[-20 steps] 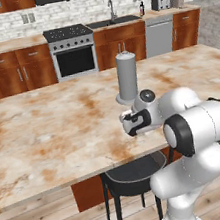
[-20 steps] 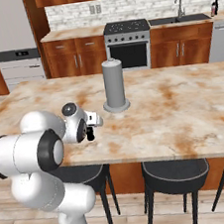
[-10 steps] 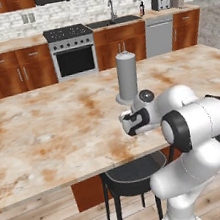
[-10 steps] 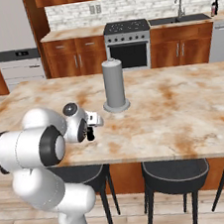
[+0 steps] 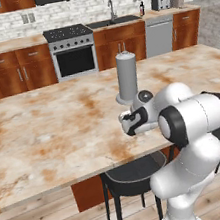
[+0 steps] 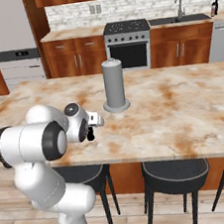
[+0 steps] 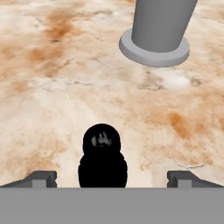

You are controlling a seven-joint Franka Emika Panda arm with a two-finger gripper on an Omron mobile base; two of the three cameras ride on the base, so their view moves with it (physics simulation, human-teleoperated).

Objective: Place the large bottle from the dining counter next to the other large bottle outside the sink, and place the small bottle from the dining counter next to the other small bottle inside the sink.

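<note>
Hand view looks down on a small black bottle [image 7: 103, 158] standing upright on the marbled surface [image 7: 65, 87], seen between the two finger tips [image 7: 41, 178], which stand wide apart on either side without touching it; the hand [image 7: 111, 179] is spread wide and holds nothing. Beyond the bottle, a grey cylinder on a round base [image 7: 155, 33] stands on the same surface, well apart from it. From the left base view, the hand [image 5: 129, 124] hovers low over the near edge of the surface [image 5: 45, 133], just in front of the grey cylinder [image 5: 126, 76]. From the right base view, the small bottle [image 6: 91, 133] shows as a dark shape under the hand [image 6: 92, 126]. Against the far wall sits the sink [image 5: 115, 21] with its steel tap, and a dark bottle [image 5: 142, 9] stands on the counter just beside it.
</note>
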